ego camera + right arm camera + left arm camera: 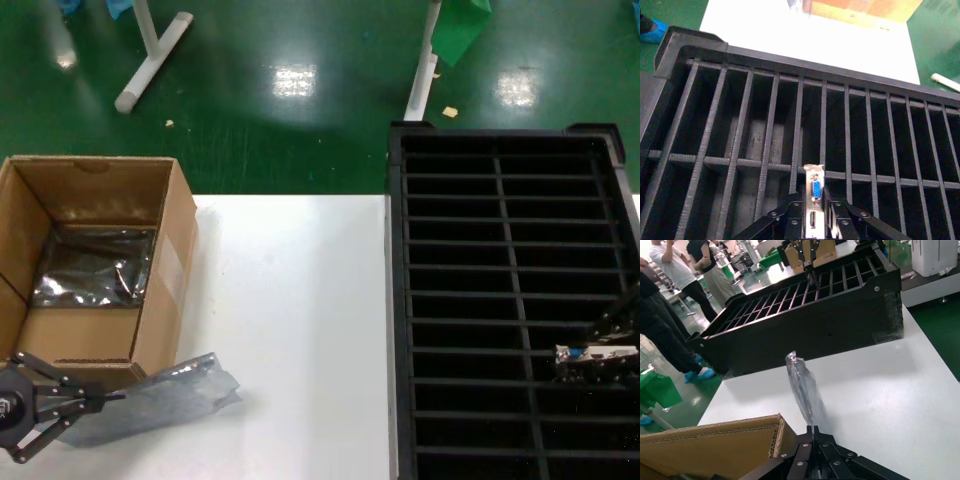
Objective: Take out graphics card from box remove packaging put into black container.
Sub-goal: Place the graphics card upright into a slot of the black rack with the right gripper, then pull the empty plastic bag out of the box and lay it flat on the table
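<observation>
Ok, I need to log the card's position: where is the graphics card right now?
In the head view the graphics card is on the right, held by the right gripper over the black container, near its right edge.

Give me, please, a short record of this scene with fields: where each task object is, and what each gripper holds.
graphics card: held bracket-first over the slots on the right-hand side of the crate
black container: on the robot's right, slots look empty
box: open, on the white table, left side; another silvery bag lies inside
packaging: empty, on the table in front of the box
left gripper: jaws shut on the packaging's end
right gripper: above the crate, jaws shut on the graphics card
</observation>
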